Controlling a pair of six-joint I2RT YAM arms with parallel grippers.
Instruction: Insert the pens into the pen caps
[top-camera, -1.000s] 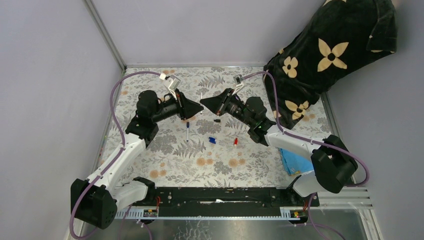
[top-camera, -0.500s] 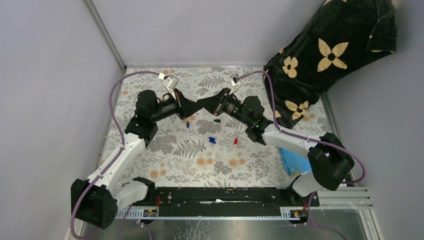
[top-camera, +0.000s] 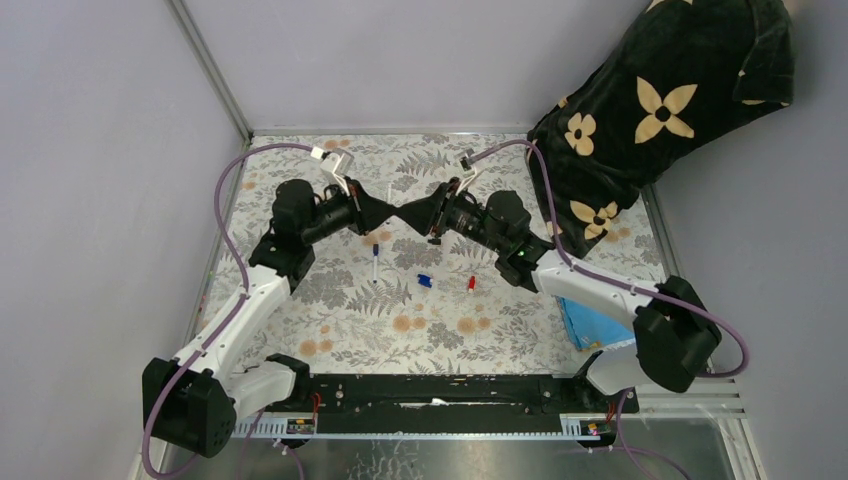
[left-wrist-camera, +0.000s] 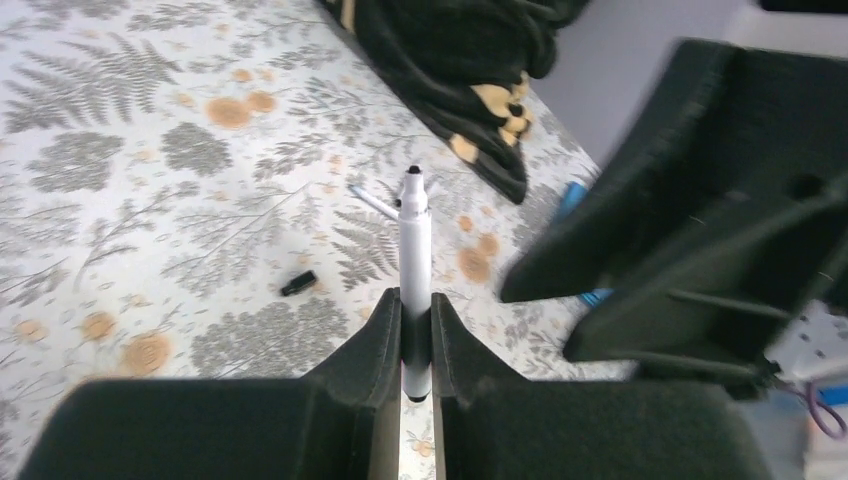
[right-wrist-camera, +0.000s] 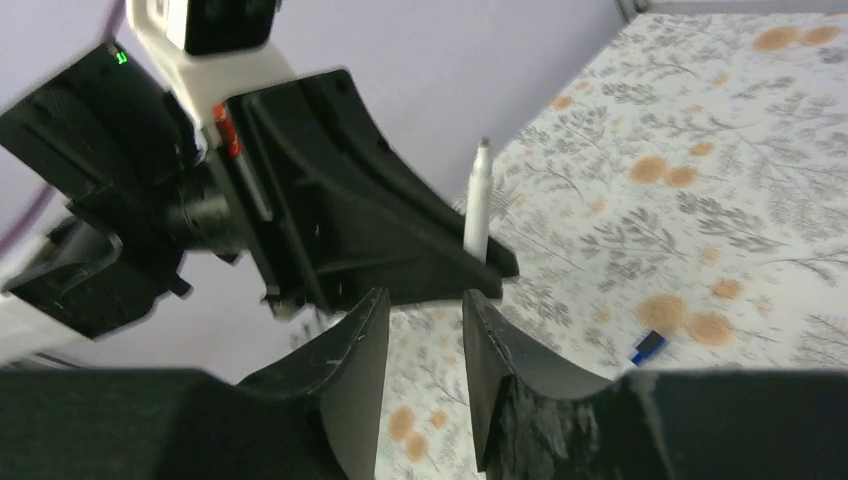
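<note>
My left gripper (top-camera: 388, 212) (left-wrist-camera: 415, 300) is shut on a white pen (left-wrist-camera: 415, 240), whose dark tip points away from the fingers. The same pen (right-wrist-camera: 476, 205) stands up at the left gripper's tip in the right wrist view. My right gripper (top-camera: 408, 215) (right-wrist-camera: 425, 300) is open and empty, facing the left gripper almost tip to tip above the mat. On the mat lie a black cap (top-camera: 434, 240) (left-wrist-camera: 298, 284), a blue cap (top-camera: 424, 281) (right-wrist-camera: 648, 346), a red cap (top-camera: 471, 285) and another pen (top-camera: 376, 262). A further thin pen (left-wrist-camera: 375, 203) lies farther off.
A floral mat (top-camera: 340, 320) covers the table. A black flowered cloth (top-camera: 660, 110) hangs over the back right corner. A blue cloth (top-camera: 590, 325) lies at the right under my right arm. Grey walls close the back and left.
My right gripper and my left gripper have barely moved, and their tips are still nearly meeting. The caps and the pen on the mat have not moved.
</note>
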